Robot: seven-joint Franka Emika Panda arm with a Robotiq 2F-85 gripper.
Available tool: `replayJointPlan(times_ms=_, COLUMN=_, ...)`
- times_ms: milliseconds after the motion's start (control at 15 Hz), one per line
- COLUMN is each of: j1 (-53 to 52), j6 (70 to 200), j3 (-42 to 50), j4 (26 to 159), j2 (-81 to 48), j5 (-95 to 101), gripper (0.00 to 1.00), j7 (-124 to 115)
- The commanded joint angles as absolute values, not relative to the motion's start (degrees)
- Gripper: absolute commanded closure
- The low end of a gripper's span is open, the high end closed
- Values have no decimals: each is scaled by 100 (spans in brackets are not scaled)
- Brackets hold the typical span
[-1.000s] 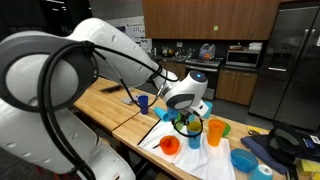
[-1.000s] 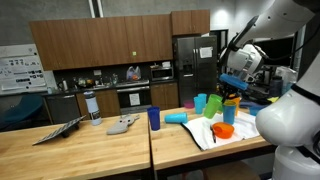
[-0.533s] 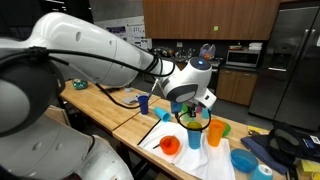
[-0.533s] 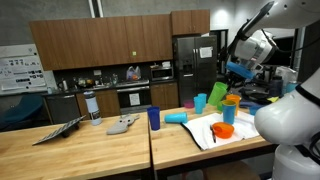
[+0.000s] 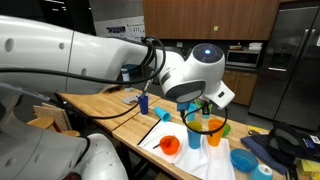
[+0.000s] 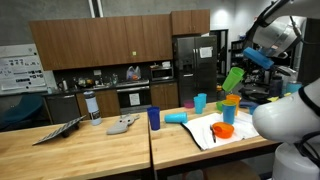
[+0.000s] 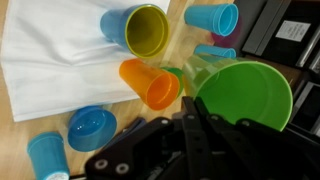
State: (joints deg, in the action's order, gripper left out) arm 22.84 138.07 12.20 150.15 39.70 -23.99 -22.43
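Green cup (image 6: 231, 80) hung tilted, clamped in the gripper (image 6: 239, 69), above an orange cup (image 7: 150, 84) near the table's (image 6: 90, 150) end.

Green cup (image 7: 245, 100): smooth plastic, slight sheen. Orange cup (image 7: 150, 85), blue bowl (image 7: 92, 127): same glossy plastic. Cloth (image 7: 50, 60): white, matt, creased. Table (image 6: 90, 150): light wood, smooth satin finish. Fridge (image 6: 190, 65): dark metal, semi-gloss.

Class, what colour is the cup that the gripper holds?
The cup is bright green, clearest in the wrist view.
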Motion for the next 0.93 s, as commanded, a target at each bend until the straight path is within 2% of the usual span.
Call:
replayJointPlan(times_ms=0, j1=2550, j6=13814, j3=1382, j4=15260, j2=4374, j5=-2352, gripper=99, j7=-2452)
replayJointPlan(times_ms=467, j1=3304, j6=14156, j3=1751, j4=16218, j2=4614, j5=-2530, gripper=99, j7=-2936)
replayJointPlan(times_ms=867, j1=3412, j6=14142, j3=2169, j4=16036, j2=3873, j5=-2877, gripper=99, j7=-2897)
